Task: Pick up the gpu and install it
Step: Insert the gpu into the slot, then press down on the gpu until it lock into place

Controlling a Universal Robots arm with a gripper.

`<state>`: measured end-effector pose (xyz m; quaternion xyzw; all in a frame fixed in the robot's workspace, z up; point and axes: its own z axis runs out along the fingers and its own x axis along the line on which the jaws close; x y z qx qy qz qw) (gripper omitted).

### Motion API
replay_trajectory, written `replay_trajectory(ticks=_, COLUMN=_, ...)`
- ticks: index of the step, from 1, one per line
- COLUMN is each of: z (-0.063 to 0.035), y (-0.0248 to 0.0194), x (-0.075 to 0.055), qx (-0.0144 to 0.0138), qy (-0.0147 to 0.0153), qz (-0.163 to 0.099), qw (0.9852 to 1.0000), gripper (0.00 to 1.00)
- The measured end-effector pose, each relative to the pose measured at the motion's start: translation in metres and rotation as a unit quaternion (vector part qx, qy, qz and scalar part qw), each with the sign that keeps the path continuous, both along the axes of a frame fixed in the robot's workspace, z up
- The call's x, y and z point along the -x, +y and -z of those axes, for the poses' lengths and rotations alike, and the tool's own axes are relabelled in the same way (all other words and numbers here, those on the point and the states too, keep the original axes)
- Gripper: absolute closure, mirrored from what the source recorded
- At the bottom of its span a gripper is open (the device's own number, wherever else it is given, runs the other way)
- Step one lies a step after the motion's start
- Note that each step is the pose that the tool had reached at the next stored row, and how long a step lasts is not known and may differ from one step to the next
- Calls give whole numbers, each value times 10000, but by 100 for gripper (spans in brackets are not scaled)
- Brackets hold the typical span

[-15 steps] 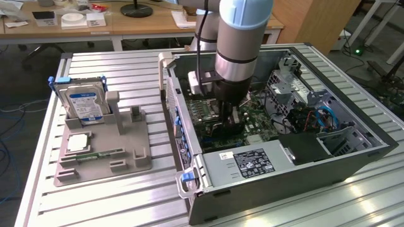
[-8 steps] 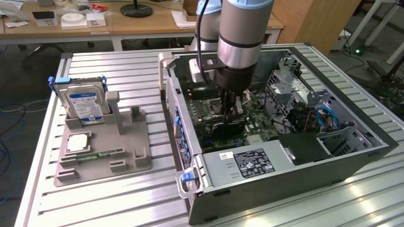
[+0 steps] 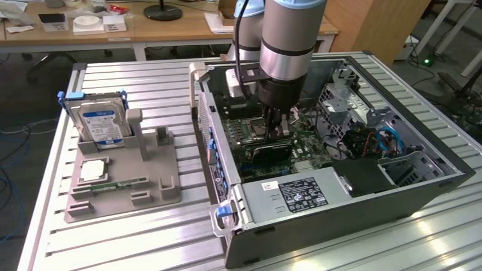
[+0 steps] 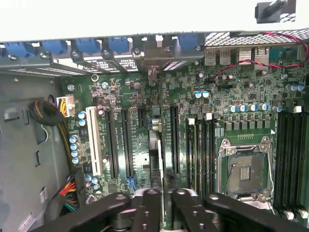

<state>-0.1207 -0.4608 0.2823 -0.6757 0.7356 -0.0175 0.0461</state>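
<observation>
You have gripper [image 4: 161, 205] inside computer case [image 3: 421, 195], jaws closing on gpu [image 4: 155, 150] standing edge-on in motherboard slot [image 4: 174, 140].

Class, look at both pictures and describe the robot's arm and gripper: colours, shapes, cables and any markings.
The arm is a thick round tube in pale silver-grey, ringed by a black band above a darker grey wrist section. A black cable runs down beside it. The gripper is black; the wrist view shows matte black linkages with round pivot screws. No lettering is legible.
</observation>
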Motion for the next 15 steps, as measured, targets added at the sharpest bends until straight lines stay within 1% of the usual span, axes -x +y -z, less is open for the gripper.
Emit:
replay_trajectory(ticks=2, z=0, y=0, x=0, qx=0, qy=0, qz=0, qw=10000, gripper=89)
replay_trajectory(ticks=15, z=0, y=0, x=9, qx=0, qy=0, qz=0, qw=10000, gripper=89)
